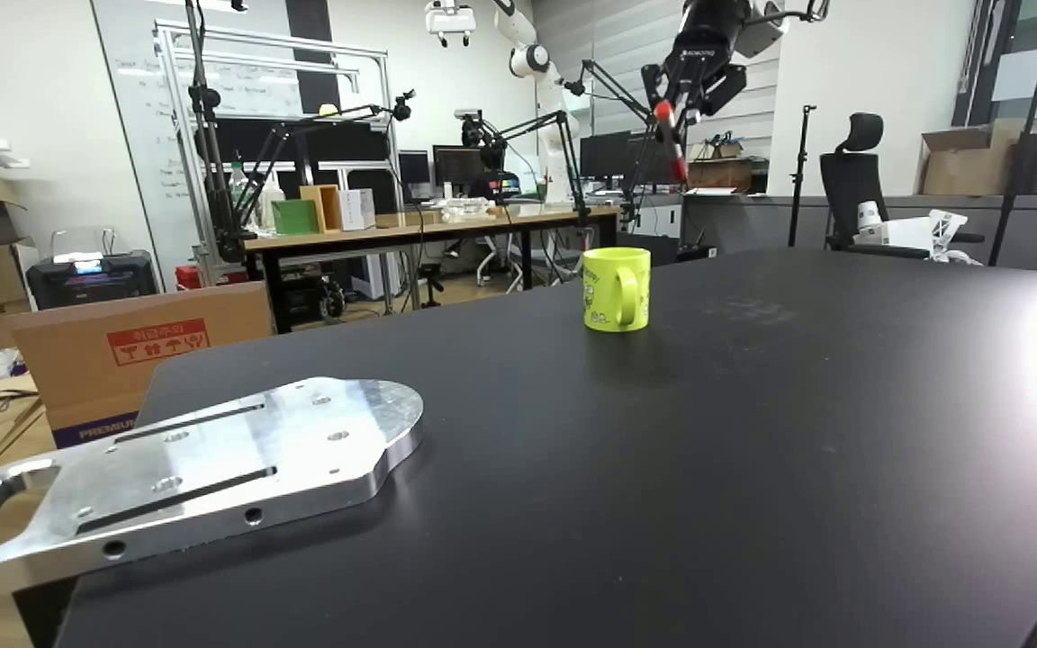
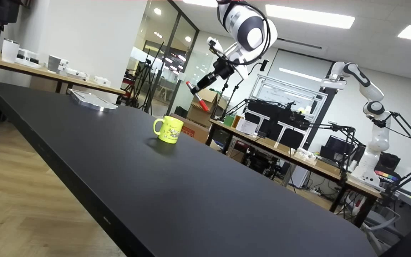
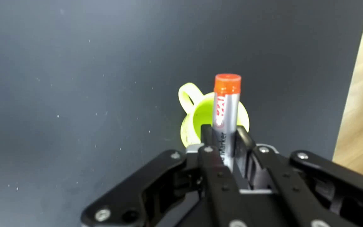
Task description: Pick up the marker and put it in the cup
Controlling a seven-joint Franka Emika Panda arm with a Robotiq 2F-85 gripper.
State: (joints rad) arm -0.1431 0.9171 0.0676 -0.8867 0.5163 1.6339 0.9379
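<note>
Table point(image 1: 662, 468): broad matte-black top, smooth, flecked with pale specks in the wrist view. Plate point(image 1: 239, 447): thick silvery metal, rounded at one end, pierced by two long slots and several round holes; lies flat on the table, its cut-out end past the edge. Carton point(image 1: 149, 387): brown cardboard, red printed label; stands beyond the table's edge. Floor point(image 2: 30, 214): pale wood grain. Cup point(image 1: 607, 290): bright yellow-green cylinder, looped handle, small dark printed figures; upright on the table. Marker point(image 3: 227, 113): slim straight cylinder, silver-grey barrel with red and black lettering, red at both ends; tilted, in the air above the table, apart from the cup in both exterior views. Gripper point(image 3: 224, 135): black, jointed, bright screw heads; fingers point(image 3: 206, 135) parted only by the marker's thickness, pinching its barrel from both sides.
</note>
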